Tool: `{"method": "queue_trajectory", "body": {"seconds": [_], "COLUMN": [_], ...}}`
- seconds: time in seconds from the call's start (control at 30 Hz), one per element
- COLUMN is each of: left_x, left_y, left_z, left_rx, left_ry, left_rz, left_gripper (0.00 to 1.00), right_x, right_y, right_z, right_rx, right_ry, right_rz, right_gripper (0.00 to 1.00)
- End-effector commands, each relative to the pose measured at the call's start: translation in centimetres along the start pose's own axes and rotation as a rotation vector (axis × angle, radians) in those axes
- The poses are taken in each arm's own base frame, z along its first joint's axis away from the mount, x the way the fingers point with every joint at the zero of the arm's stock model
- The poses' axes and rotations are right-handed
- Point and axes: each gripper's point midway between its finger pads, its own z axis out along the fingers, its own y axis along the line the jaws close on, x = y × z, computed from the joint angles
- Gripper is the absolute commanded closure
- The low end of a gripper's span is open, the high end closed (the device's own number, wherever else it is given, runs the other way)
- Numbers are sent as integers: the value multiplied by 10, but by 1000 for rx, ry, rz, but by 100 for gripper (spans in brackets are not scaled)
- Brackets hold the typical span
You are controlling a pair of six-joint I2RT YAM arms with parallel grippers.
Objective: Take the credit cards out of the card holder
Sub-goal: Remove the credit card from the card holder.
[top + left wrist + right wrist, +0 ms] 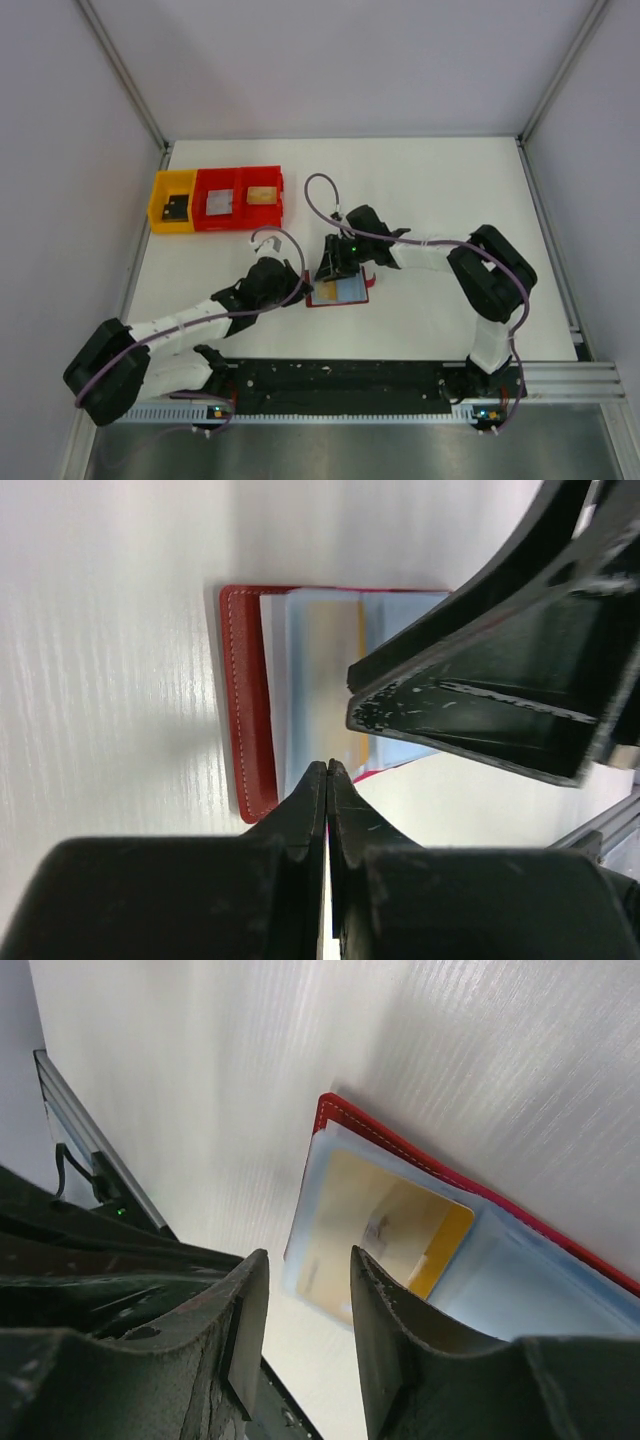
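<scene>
The card holder (343, 294) lies open on the white table, red outside (244, 710) with pale blue clear pockets. A golden-yellow credit card (385, 1228) sits inside one pocket, also seen as a credit card (335, 660) in the left wrist view. My left gripper (327, 767) is shut on the holder's thin edge. Its tips rest at the holder's left edge, where the left gripper (302, 290) shows from above. My right gripper (308, 1265) is open, hanging just above the pocket's open edge with nothing between its fingers; from above, the right gripper (338, 270) covers the holder's far part.
At the back left stand a yellow bin (172, 210) holding a black card and two red bins (240, 197) holding a silver card and a tan one. An aluminium rail (400, 385) runs along the near edge. Frame posts rise at the far corners.
</scene>
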Motion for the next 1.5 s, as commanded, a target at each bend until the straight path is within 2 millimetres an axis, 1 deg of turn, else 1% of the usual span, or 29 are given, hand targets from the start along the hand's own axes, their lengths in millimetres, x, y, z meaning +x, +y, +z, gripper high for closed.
{"method": "queue_trajectory", "body": {"seconds": [0.0,0.1,0.17,0.23,0.37,0.43,0.47,0.6,0.8,0.93,1.1,1.13,1.23,1.37,1.47], "left_x": [-19,-28,-32,-34,-29,-27,-25,-20,-2,5,6,12,14,17,17], "left_y": [-6,-15,-24,-31,-32,-29,-24,-13,14,27,33,32,34,35,37], "left_z": [-17,-24,-24,-20,-2,7,12,22,29,30,32,31,32,32,32], "left_rx": [17,48,73,86,93,87,68,33,-37,-67,-83,-67,-67,-69,-70], "left_ry": [-85,-116,-120,-111,-64,-46,-39,-19,31,50,52,81,94,106,106], "left_rz": [-8,0,12,27,31,30,33,41,13,-11,-32,-37,-46,-55,-62], "left_gripper": [100,100,100,100,100,100,100,100,100,100,100,100,100,100,100], "right_x": [-20,-25,-26,-26,-22,-20,-19,-14,-6,0,5,4,7,10,9], "right_y": [17,13,6,-2,-9,-11,-13,-23,-36,-44,-49,-50,-50,-51,-50], "right_z": [-9,-23,-31,-34,-34,-32,-31,-28,-21,-16,-12,-12,-8,-6,-9], "right_rx": [-11,8,26,41,47,44,46,65,91,105,109,106,94,71,29], "right_ry": [-73,-109,-131,-136,-134,-131,-130,-123,-97,-74,-61,-61,-55,-52,-61], "right_rz": [-70,-69,-60,-43,-21,-15,-10,6,24,40,54,55,64,78,94], "right_gripper": [62,63,63,63,64,64,64,64,65,65,65,65,65,70,76]}}
